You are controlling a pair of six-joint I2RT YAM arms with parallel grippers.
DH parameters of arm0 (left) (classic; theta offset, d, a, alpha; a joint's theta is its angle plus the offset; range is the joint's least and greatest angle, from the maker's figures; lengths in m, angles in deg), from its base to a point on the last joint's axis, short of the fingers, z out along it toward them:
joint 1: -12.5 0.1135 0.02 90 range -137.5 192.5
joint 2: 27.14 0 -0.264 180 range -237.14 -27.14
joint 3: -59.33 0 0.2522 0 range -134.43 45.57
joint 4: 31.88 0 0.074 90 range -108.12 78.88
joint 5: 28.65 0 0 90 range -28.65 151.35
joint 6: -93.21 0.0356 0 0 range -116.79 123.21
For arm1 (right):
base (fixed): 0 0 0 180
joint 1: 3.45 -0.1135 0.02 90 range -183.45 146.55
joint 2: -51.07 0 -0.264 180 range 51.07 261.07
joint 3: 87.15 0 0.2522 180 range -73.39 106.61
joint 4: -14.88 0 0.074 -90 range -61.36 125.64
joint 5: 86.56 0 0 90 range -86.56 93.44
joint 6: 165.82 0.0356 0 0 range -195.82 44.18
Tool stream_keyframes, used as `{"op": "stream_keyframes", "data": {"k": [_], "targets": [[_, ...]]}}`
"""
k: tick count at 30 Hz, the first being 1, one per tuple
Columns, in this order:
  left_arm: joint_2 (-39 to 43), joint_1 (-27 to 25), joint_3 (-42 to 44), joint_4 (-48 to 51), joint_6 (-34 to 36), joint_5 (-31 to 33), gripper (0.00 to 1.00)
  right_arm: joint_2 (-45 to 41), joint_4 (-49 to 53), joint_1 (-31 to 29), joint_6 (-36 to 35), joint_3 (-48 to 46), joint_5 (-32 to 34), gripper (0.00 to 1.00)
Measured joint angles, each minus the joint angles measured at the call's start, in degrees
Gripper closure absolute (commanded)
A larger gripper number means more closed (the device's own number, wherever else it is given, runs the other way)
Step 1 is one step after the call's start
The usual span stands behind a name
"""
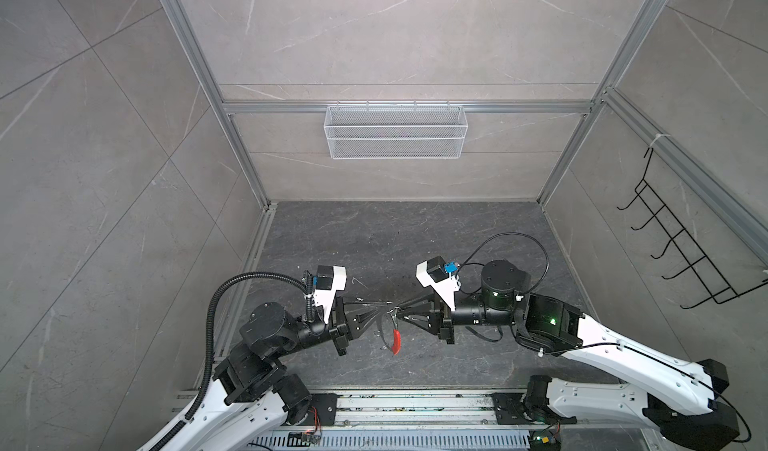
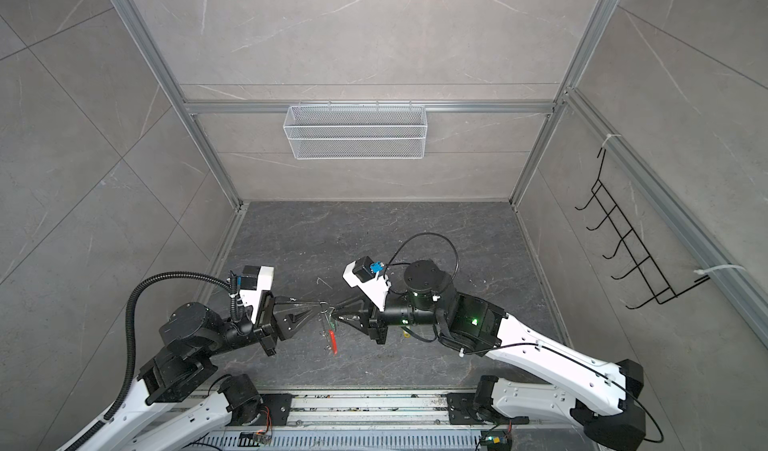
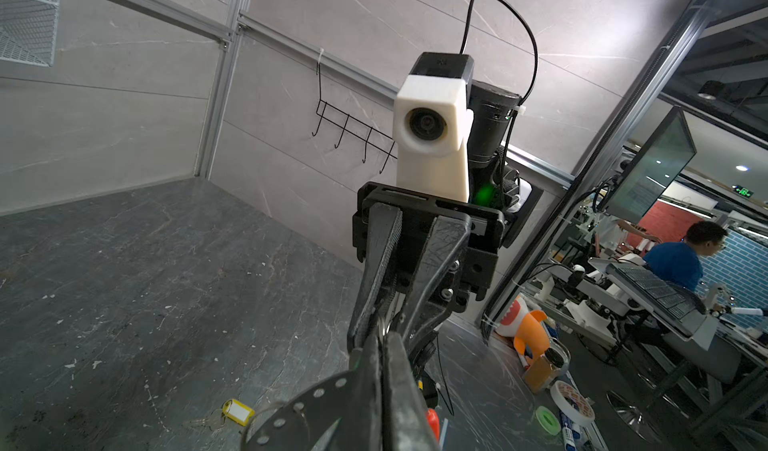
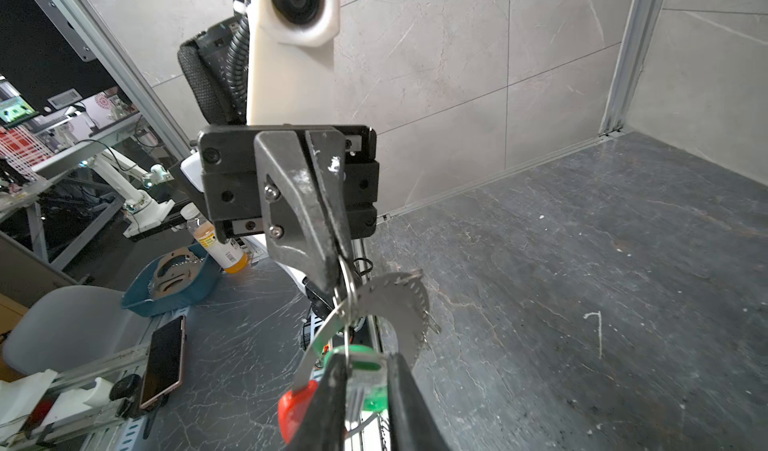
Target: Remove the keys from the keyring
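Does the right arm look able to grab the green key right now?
Probably yes. The left tool holds the ring up with the green key hanging from it, and the right tool has a finger on each side of the tag, with nothing between.

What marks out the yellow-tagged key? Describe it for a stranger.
Start at the dark table: the key lies flat on it, low beside the left gripper, off the ring. Its tag is yellow with a white insert; the other key's is green, up between the right gripper's fingers.
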Motion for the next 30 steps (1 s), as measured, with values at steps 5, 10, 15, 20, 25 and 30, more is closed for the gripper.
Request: {"op": "stream_keyframes", "data": {"k": [5, 10, 15, 20, 25, 30], "targets": [[0.00, 0.00, 0.35, -0.13, -0.02, 0.02, 1.00, 0.00, 0.00, -0.22, -0.02, 0.04, 0.17, 0.91], [0.02, 0.00, 0.66, -0.57, -0.15, 0.63, 1.00, 0.11, 0.42, -0.85, -0.39, 0.52, 0.13, 1.00], [0.11, -0.02, 1.33, -2.08, -0.83, 1.36, 1.00, 1.18, 0.61, -1.44, -0.72, 1.33, 0.13, 1.00], [0.20, 0.00, 2.45, -3.02, -1.92, 2.08, 1.00, 2.47, 0.66, -1.84, -1.09, 1.36, 0.20, 1.00], [0.44, -0.02, 3.08, -4.48, -2.67, 2.71, 1.00, 2.69, 0.13, -1.99, -1.05, 1.33, 0.42, 1.00], [0.44, -0.02, 3.65, -5.68, -3.39, 3.21, 1.00, 3.39, -1.14, -2.16, -0.98, 1.25, 0.63, 1.00]]}}
